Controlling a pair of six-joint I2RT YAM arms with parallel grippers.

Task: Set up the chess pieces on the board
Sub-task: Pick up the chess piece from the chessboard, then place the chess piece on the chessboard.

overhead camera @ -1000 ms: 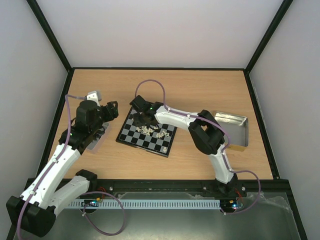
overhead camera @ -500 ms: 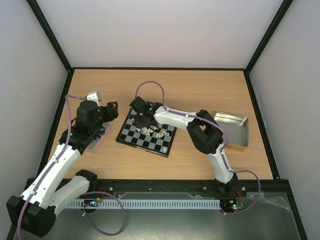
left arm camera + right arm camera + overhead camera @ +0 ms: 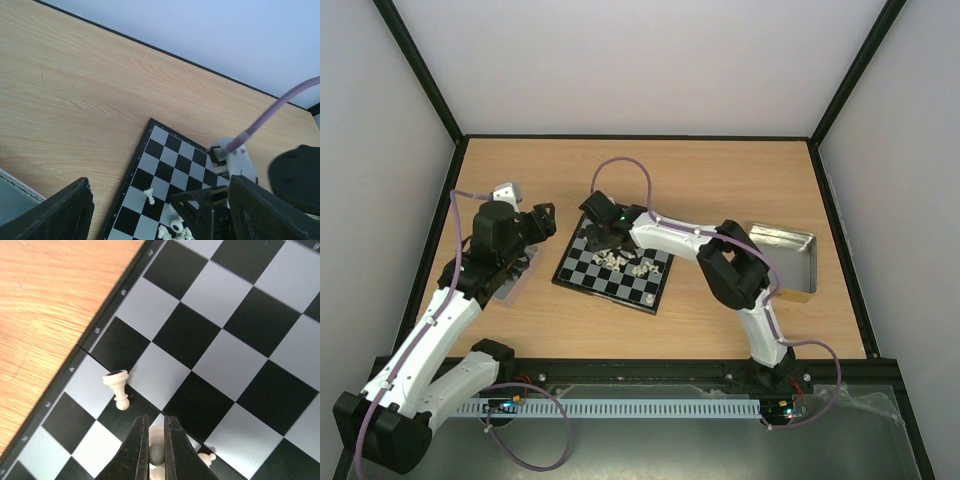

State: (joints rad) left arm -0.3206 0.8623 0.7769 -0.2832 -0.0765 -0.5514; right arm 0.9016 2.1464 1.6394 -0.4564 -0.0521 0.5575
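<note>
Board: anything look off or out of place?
Yes. The white pieces lie heaped in the middle of the board instead of in ranks, and the board sits askew to the table edge. One pawn apart from the heap looks tipped over, dark base showing.

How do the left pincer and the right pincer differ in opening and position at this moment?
The left pincer stands wide open with nothing between its fingers; the right pincer is shut on a cream chess piece. The left pincer hangs off the chessboard, to its left; the right pincer is low over the board's squares, next to a cream pawn. Both are black and two-fingered.
</note>
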